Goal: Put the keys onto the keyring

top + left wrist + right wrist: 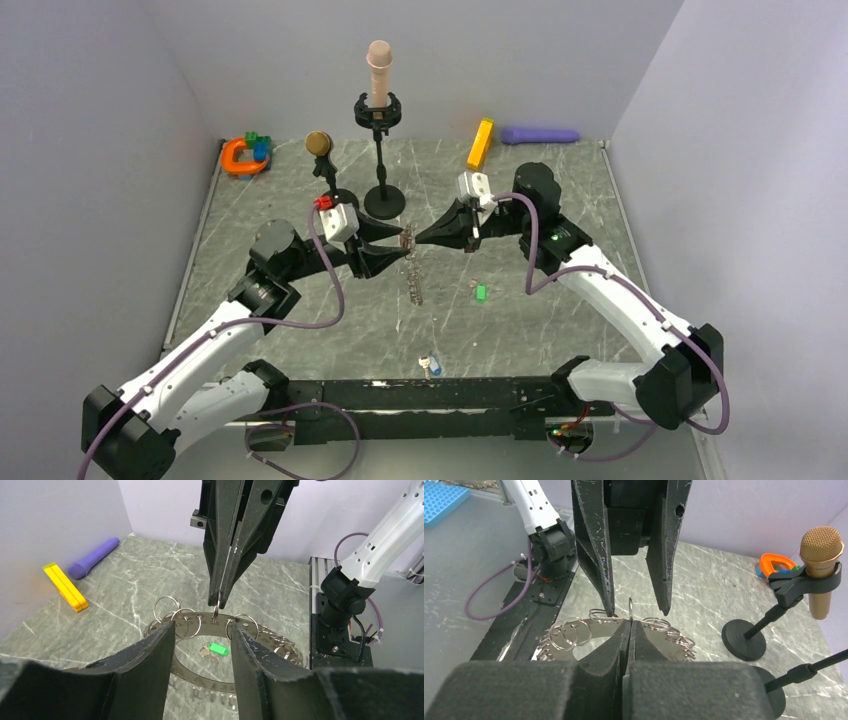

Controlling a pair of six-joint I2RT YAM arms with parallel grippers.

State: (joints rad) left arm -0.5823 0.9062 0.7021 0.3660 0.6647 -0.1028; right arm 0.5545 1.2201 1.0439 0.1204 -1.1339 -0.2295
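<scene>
While the keyring [412, 275] hangs edge-on mid-table between both arms from above, a green key [481, 292] lies apart; left wrist: left gripper [202, 627] gapes wide astride its rim. Right wrist: right gripper [629, 625] pinches tight around a small wire loop [630, 605] there.

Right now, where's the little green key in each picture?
Top external: green key on the table, right of centre.
Left wrist: green key low centre, seen through the keyring.
Right wrist: not in view.
Shared landmark: the keyring, in all three.
</scene>
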